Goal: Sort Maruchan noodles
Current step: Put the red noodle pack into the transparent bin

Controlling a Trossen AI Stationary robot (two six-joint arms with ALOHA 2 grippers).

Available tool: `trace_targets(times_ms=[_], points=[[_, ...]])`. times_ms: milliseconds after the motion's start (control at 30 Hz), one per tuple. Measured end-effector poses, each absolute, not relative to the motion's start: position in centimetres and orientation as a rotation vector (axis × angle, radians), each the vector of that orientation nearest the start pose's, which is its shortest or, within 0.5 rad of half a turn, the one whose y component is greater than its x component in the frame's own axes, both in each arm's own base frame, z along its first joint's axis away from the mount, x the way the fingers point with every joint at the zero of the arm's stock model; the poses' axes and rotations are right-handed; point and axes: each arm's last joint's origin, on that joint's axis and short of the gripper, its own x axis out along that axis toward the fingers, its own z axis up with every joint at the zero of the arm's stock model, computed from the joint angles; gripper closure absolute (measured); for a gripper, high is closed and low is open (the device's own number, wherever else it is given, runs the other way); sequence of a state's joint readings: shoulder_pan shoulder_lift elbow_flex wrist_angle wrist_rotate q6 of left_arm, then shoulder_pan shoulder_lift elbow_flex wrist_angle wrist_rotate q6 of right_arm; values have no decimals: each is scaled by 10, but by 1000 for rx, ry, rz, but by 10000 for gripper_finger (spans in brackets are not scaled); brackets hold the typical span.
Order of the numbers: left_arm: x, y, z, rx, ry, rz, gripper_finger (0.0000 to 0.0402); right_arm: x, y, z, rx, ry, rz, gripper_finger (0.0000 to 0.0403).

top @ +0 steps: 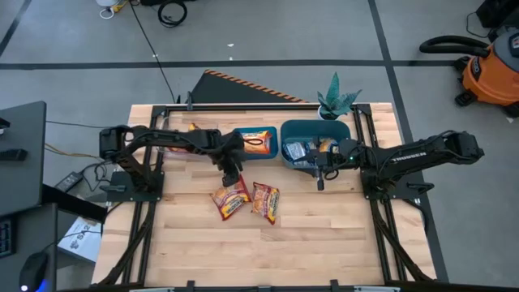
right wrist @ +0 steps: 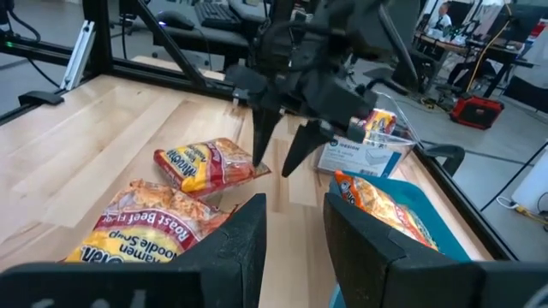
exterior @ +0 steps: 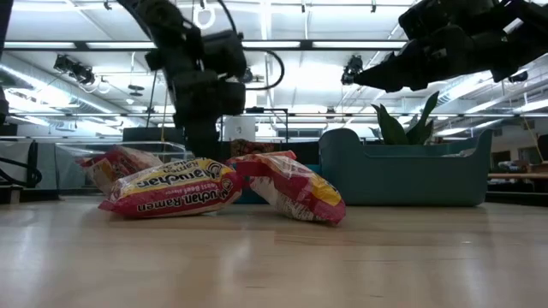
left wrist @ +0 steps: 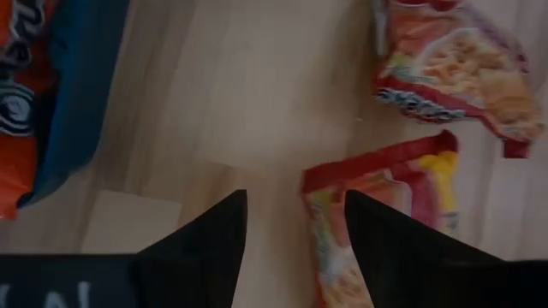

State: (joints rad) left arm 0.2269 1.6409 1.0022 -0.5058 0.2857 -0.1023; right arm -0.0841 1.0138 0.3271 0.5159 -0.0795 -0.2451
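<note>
A light butcher-block table [top: 268,251] is seen from above, set on a grey floor marked with dark tape lines. An orange shop vac [top: 492,71] is parked off to one side, and a black-and-orange striped ramp [top: 243,88] lies behind the table. In the low view, a workshop ceiling with strip lights and pipes is shown beyond the tabletop.

Two red packets are left out on the bare wood near the middle, just beside each other: one [top: 230,198] under the left arm, the other [top: 265,201] next to it. "Maruchan Ramen" can be read upside down on the nearer one in the low view [exterior: 167,192], and "Roast Beef Flavor" and "Noodle Soup" are readable in the right wrist view [right wrist: 141,224].

An orange packet [top: 257,143] is lying in the left bin [top: 272,156]. Blue-and-white packets [top: 298,152] are piled in the right bin [top: 340,130], beside a small plant [top: 335,99]. A clear tray [right wrist: 364,154] with a label too small to read is seen past the left arm.

The left gripper [top: 231,177] is held just over the first red packet, fingers spread apart, nothing gripped. The right gripper [top: 320,178] is hung near the front of the right bin, fingers partly apart with nothing between them.
</note>
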Motion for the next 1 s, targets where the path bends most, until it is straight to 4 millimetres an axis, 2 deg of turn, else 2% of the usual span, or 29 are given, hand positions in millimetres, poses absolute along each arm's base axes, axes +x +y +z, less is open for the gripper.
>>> trace_targets(times_ms=[167, 267, 400, 533, 600, 800, 1000], points=[[305, 58, 161, -421, 1065, -58, 205, 203, -15, 202, -231, 171, 18, 279], [307, 54, 157, -425, 1060, -99, 225, 203, -15, 202, -231, 171, 18, 279], [308, 47, 157, -402, 1064, -141, 279, 203, -15, 202, -231, 170, 18, 279], [309, 43, 160, -426, 1082, -192, 358, 203, -15, 202, -231, 170, 18, 279], [310, 44, 166, -449, 1106, -215, 388, 203, -15, 202, -231, 171, 18, 279], [306, 50, 208, -416, 1176, -218, 392, 203, -15, 202, -228, 171, 18, 279], [290, 65, 256, -355, 1165, -91, 397, 203, -15, 202, -228, 171, 18, 279]])
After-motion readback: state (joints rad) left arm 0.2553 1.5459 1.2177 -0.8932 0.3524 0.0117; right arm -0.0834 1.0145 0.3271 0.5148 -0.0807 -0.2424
